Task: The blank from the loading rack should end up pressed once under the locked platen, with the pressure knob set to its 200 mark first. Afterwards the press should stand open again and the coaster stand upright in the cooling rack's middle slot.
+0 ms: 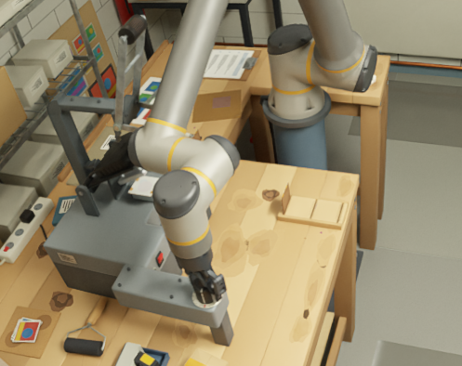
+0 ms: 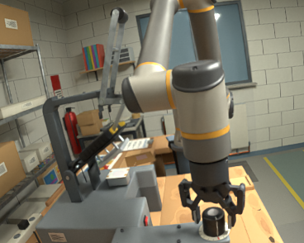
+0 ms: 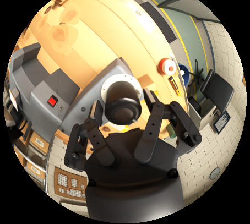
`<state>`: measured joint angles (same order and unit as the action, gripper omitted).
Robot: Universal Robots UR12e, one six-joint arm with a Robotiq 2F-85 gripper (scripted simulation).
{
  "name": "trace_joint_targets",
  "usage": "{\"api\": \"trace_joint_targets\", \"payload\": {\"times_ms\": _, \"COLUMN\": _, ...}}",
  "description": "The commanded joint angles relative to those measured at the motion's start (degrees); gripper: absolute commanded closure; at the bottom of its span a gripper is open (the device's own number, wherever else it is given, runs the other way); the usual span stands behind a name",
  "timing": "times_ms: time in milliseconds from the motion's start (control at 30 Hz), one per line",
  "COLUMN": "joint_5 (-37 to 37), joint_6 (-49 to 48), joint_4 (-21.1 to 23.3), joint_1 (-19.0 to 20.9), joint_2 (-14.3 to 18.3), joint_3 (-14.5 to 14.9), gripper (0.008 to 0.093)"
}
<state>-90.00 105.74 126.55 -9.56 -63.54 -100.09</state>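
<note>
The white blank (image 1: 143,186) (image 2: 117,175) lies flat on the press's lower plate, under the raised platen (image 2: 96,145). The press handle (image 1: 131,28) (image 2: 118,16) stands up high, so the press is open. The black pressure knob (image 1: 204,297) (image 2: 213,219) (image 3: 121,100) sits on a white dial at the front right corner of the press's control arm. My gripper (image 1: 208,289) (image 2: 212,204) (image 3: 122,103) is right over the knob, open, with a finger on each side of it, and holds nothing. The wooden cooling rack (image 1: 313,211) lies on the bench to the right, empty.
The grey press body (image 1: 107,237) with its red switch (image 1: 160,258) (image 3: 51,101) fills the bench's left side. A hand roller (image 1: 83,344) and printed cards (image 1: 27,329) lie in front of it. Shelves with boxes (image 1: 14,93) stand to the left.
</note>
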Motion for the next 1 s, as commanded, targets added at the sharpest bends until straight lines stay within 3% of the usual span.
{"api": "trace_joint_targets", "payload": {"times_ms": 0, "joint_5": 0.0, "joint_6": 0.0, "joint_4": 0.0, "joint_1": 0.0, "joint_2": -0.1, "joint_3": 0.1, "gripper": 0.0234}}
{"api": "trace_joint_targets", "payload": {"times_ms": 400, "joint_5": 0.0, "joint_6": 0.0, "joint_4": -5.2, "joint_1": 0.0, "joint_2": -3.0, "joint_3": 2.3, "gripper": 0.0234}}
{"api": "trace_joint_targets", "payload": {"times_ms": 967, "joint_5": 0.0, "joint_6": 0.0, "joint_4": -5.5, "joint_1": 0.0, "joint_2": -3.1, "joint_3": 2.4, "gripper": 0.0234}}
